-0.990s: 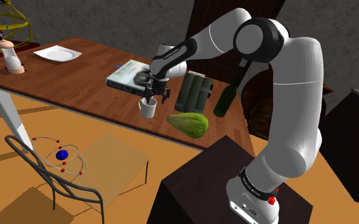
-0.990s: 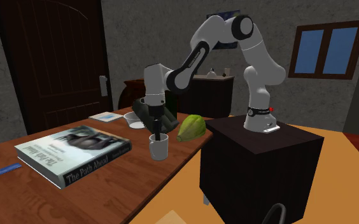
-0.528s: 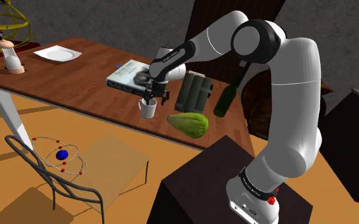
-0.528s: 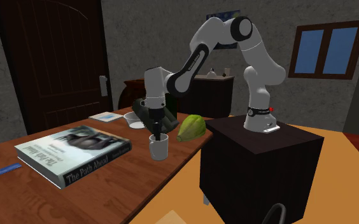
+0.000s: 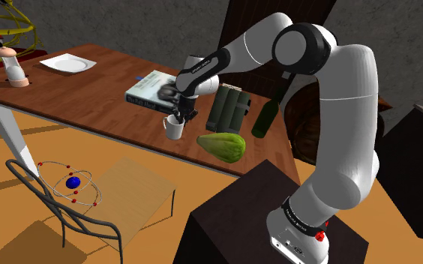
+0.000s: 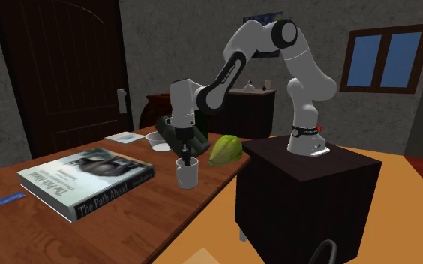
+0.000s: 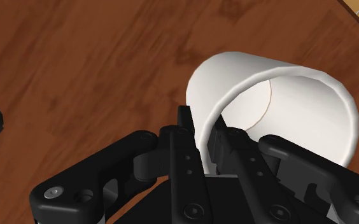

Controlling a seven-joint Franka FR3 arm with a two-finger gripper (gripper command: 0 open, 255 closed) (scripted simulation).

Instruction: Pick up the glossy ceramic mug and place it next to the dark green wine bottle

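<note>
Since a second ago: my gripper [image 5: 178, 117] has narrowed. The fingers [image 7: 184, 140] stood wider over the rim then; now they pinch the mug's wall, one inside the cup, one outside. The arm's pose is much as before. The mug [image 5: 174, 129] has not shifted and its base still sits on the table [image 5: 90, 97].

Location: the white mug stands near the table's front edge in the shoulder view, between the book [image 5: 151, 90] and the green fruit [image 5: 222, 145], touching neither. In the second exterior view the mug [image 6: 187, 174] is right of the book [image 6: 86, 180], with the fruit [image 6: 226, 150] behind it.

Edges and room: open tabletop on the shoulder view's left of the mug. The front edge drops to the floor just beside it. Toward the dark green wine bottle [image 5: 266, 112], the fruit and a dark green bundle [image 5: 229, 107] lie in between; the bottle is well apart, near the table's right end. My stand [image 5: 240, 217] sits below that corner.

Orientation: the mug is upright, long axis vertical, mouth up. In the wrist view the mug [image 7: 280, 108] shows its open rim and pale inside, with the gripper [image 7: 202, 130] at the near wall. I cannot tell which way the handle points.
</note>
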